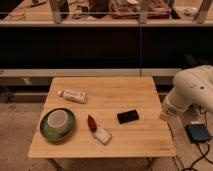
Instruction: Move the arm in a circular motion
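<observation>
The arm [192,90] is a thick glossy cream-white tube with rounded joints. It comes in from the right edge of the camera view and bends down and left. Its stubby tip, the gripper [164,116], hangs just off the right edge of the wooden table [145,92], level with a small black flat object [128,116]. It holds nothing that I can see.
On the table are a white tube [72,95], a green plate [46,131] with a white cup [57,120], a red-brown item [92,122] and a white packet [102,135]. A dark box [198,132] with cables lies on the floor at right. A dark shelf runs behind.
</observation>
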`<state>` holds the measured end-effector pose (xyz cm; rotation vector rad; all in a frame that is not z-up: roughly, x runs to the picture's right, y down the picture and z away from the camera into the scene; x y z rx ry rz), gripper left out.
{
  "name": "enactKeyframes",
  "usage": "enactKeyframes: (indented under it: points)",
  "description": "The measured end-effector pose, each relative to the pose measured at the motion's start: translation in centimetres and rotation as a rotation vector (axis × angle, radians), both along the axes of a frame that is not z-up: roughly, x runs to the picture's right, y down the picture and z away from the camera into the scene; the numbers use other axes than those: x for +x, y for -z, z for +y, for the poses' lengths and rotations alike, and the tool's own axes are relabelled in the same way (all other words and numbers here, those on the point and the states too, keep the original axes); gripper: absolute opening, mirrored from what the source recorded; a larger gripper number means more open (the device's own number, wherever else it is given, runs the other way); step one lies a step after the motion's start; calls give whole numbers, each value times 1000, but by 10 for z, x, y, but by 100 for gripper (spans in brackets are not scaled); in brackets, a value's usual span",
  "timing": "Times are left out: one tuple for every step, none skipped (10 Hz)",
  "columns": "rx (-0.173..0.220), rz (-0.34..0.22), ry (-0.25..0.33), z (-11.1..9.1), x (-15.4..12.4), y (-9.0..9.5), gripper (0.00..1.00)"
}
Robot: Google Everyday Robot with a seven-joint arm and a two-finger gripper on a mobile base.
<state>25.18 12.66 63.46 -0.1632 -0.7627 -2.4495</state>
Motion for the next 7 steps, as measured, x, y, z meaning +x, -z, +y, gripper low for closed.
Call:
enactKeyframes:
  points:
    - [8, 0, 21, 7, -3, 2, 41]
    - [4, 0, 31, 14, -3, 0, 41]
    - [4, -21, 20, 17, -6, 0, 41]
    - [2, -20, 20, 17, -4, 1, 41]
    - [-7, -18, 15, 17, -13, 3, 41]
    - [-1, -15, 28, 21, -30, 8, 41]
    - [14, -24, 79, 29, -46, 9, 41]
